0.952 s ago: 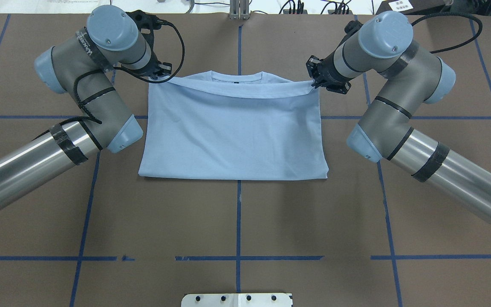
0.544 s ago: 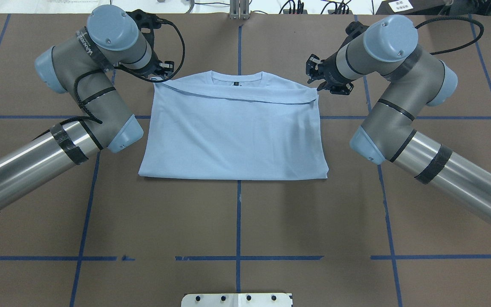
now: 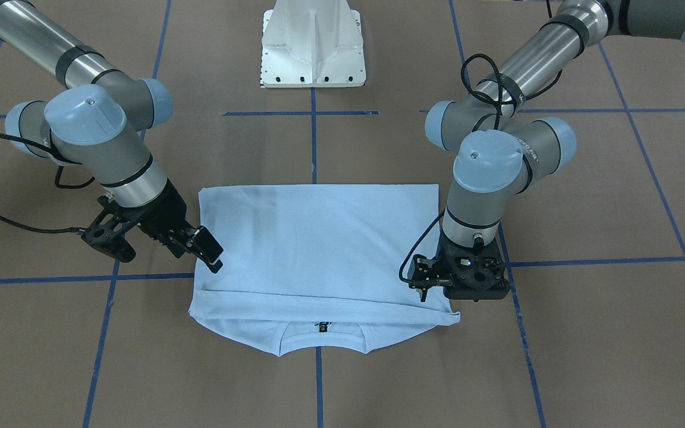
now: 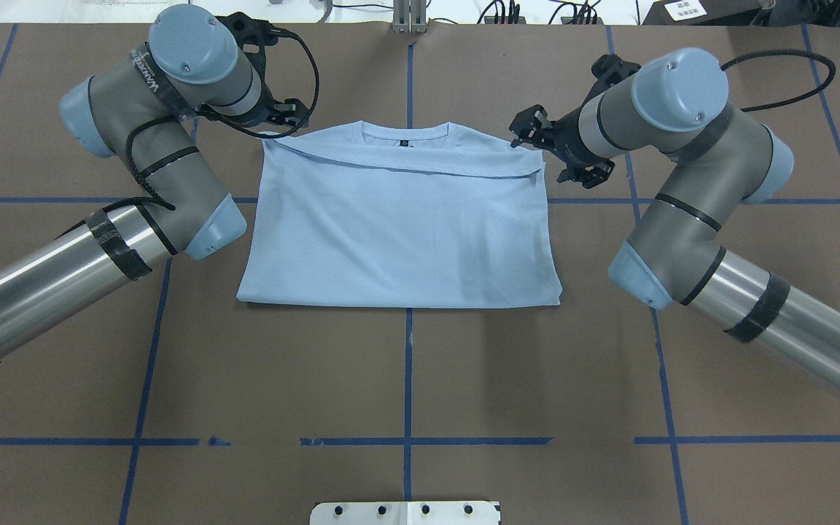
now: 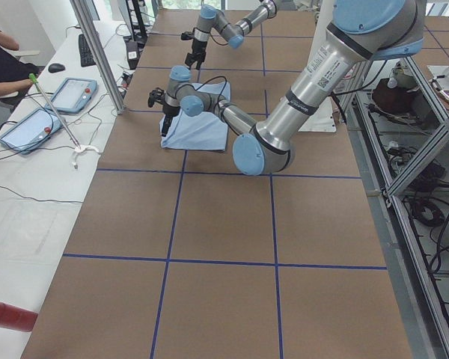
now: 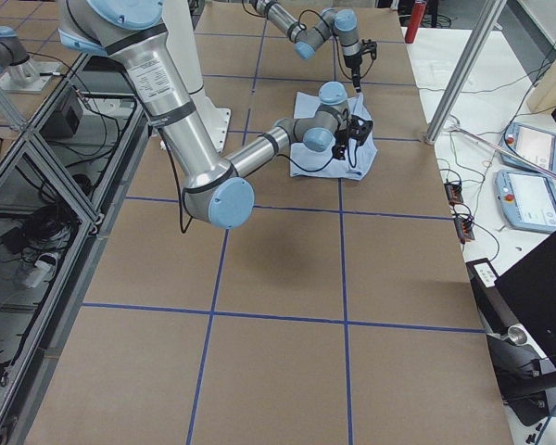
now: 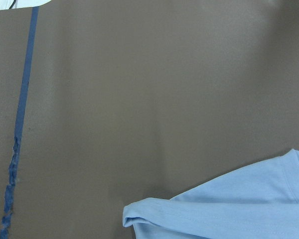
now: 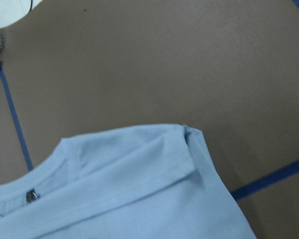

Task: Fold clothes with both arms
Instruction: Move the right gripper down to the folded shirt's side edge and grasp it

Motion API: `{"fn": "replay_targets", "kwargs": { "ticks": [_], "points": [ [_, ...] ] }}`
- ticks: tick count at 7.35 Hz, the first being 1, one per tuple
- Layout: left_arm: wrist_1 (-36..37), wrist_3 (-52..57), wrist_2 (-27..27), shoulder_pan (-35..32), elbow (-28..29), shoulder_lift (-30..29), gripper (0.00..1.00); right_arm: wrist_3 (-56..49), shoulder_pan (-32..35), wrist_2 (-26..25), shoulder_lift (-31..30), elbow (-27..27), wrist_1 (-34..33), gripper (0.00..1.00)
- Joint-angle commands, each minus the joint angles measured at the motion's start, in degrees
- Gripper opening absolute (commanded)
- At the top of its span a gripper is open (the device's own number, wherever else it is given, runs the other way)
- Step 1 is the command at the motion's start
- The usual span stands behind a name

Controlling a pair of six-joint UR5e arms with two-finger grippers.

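Brown table (image 4: 281, 379), blue tape grid (image 4: 407, 364); folded T-shirt (image 4: 398, 233) flat. Right gripper (image 3: 203, 249) released, empty. Left gripper (image 3: 464, 279): empty; cannot tell if open. White bench (image 5: 30, 194), tablets (image 5: 71, 93) alongside.

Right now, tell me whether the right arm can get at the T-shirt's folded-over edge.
Probably yes. The right tool hovers by the T-shirt, at that edge's end on its own side; nothing lies between them, and the left tool is at the opposite end.

Light blue T-shirt (image 3: 319, 238) flat, folded, between both claws. Right gripper (image 3: 207, 249) tilted, tips over shirt's edge. Left gripper (image 3: 464, 282) pointing down at opposite edge. Right jaws open; left jaw state unreadable.
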Motion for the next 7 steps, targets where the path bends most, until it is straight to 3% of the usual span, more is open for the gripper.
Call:
{"fn": "replay_targets", "kwargs": {
  "ticks": [1, 7],
  "points": [
    [0.0, -0.2, 0.0, 0.0, -0.3, 0.1, 0.99, 0.1, -6.2, -3.7, -7.5, 6.9, -0.3, 1.0],
    [-1.7, -1.1, -0.1, 0.0, -0.5, 0.5, 0.99, 0.1, -11.4, -4.3, -12.1, 10.3, -0.4, 0.99]
  ]
}}
